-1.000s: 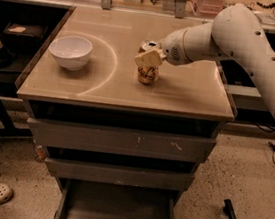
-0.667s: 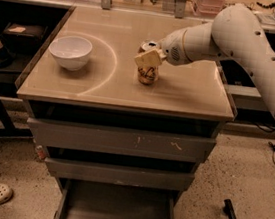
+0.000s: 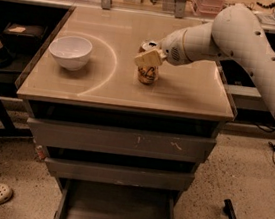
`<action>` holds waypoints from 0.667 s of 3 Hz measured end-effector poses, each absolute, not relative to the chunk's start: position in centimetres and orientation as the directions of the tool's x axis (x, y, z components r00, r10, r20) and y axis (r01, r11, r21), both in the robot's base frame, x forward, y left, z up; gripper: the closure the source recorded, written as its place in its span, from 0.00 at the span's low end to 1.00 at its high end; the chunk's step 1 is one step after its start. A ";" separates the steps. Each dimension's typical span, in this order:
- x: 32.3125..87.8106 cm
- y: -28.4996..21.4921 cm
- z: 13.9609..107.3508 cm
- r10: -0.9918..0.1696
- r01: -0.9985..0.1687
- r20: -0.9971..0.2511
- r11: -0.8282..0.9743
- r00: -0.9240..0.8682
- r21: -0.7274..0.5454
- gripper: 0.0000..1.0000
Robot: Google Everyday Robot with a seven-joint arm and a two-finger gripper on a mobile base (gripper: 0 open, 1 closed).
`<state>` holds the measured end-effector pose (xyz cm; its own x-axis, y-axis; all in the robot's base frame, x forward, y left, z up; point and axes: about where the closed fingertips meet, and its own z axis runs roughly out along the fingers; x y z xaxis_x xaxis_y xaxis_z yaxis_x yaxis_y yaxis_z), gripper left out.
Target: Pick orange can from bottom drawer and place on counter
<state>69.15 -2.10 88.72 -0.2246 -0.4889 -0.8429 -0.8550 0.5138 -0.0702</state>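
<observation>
**A:** The pincer (image 3: 148,60) sits against the upper half of the orange can (image 3: 147,75), brought in from the right by the white arm (image 3: 239,29). It hides the middle of the can, so only the silver top and the lower body show.

**B:** Is it clamping the can or has it let go?

**A:** I cannot tell. The pincer is right at the can, but nothing shows whether it is squeezing or has slackened.

**B:** And where is the can?

**A:** Its base looks to be down on the tabletop (image 3: 180,94), roughly upright and a little right of centre. I judge that a sensible spot: well in from every edge, so a nudge on the pull-away shouldn't send it off.

**B:** Anything crowding it?

**A:** No. The white bowl (image 3: 70,52) stands well apart on the left. The faint arc mark (image 3: 109,75) curves between the two.

**B:** Why come at it from the side?

**A:** Probably because a hold on the can's wall keeps it upright and leaves the base free to settle flat.

**B:** And the drawer?

**A:** The bottom drawer (image 3: 114,212) stands pulled out below with a bare floor, while the two drawers above (image 3: 118,140) are pushed in. So I judge the task nearly done, with only the pull-away left.
</observation>
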 end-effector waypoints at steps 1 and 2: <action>69.1 -2.1 88.7 -0.489 -0.855 -0.843 0.514 -0.225 -0.070 0.00; 69.2 -1.9 88.7 -0.489 -0.858 -0.844 0.508 -0.221 -0.070 0.00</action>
